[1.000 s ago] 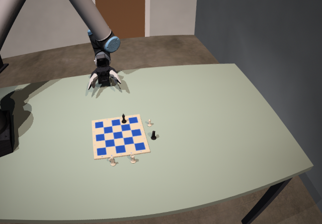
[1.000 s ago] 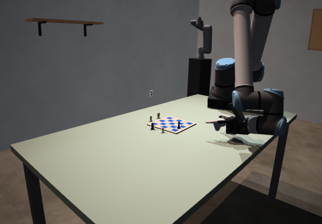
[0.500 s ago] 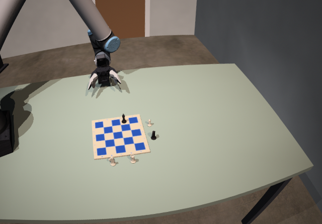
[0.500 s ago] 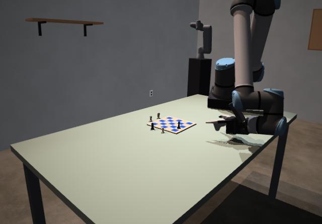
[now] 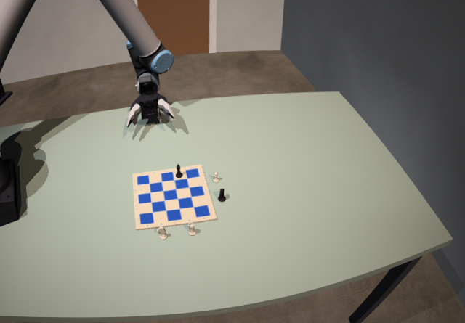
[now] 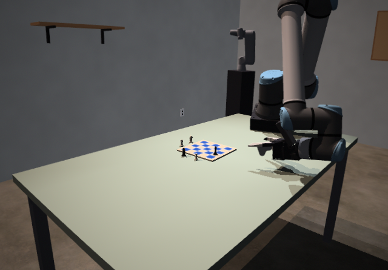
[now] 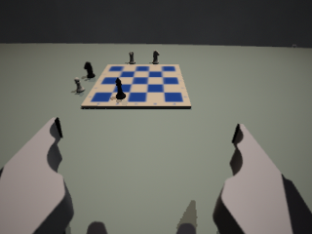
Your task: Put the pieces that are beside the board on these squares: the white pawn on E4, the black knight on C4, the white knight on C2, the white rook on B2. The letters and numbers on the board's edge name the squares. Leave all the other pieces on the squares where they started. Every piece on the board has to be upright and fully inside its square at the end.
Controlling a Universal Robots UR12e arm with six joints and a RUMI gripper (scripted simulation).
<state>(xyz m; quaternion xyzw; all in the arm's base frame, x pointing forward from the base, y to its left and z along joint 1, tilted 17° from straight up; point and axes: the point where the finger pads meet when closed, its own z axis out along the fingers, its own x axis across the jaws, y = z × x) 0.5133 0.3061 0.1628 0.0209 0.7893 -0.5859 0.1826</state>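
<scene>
The board [image 5: 158,197] [image 6: 224,150] [image 7: 156,97] lies flat. The white pawn [image 5: 216,178] [image 6: 196,158] [image 7: 79,86] and the black knight [image 5: 221,195] [image 6: 183,152] [image 7: 89,70] stand upright beside one side of it. Beside the side far from the gripper stand the white rook [image 5: 192,229] [image 6: 181,143] [image 7: 132,58] and the white knight [image 5: 162,232] [image 6: 190,139] [image 7: 155,58], both upright. My gripper [image 5: 151,121] [image 7: 149,122] is open and empty, above the table and off the board's near side, with its fingers pointing nearly level towards the board.
A tall black piece [image 5: 179,172] [image 6: 215,151] [image 7: 120,91] stands upright on a light square in the board's row nearest the gripper. The arm's base [image 6: 266,124] stands on the table [image 5: 285,199] [image 6: 131,192]. The table's edge lies close behind the gripper.
</scene>
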